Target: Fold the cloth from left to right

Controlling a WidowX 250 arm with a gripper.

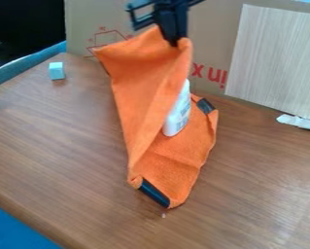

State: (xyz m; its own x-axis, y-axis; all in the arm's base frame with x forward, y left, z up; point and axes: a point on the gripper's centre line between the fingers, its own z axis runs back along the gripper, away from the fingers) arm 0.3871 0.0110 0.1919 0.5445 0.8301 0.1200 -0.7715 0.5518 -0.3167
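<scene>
The brown wood-grain desk (66,146) has a curved front edge at the lower left, with blue (14,231) beyond it. Behind stands cardboard (215,29) with red print, and a pale wood-grain panel (274,58) is in front of it at the right. The far left of the room is dark. A light blue block (56,71) sits at the back left of the desk. Mid-desk, the orange cloth (134,73) is pinched in the hand (171,41), its upper part raised, its lower part on the desk beside a white bottle (178,114).
</scene>
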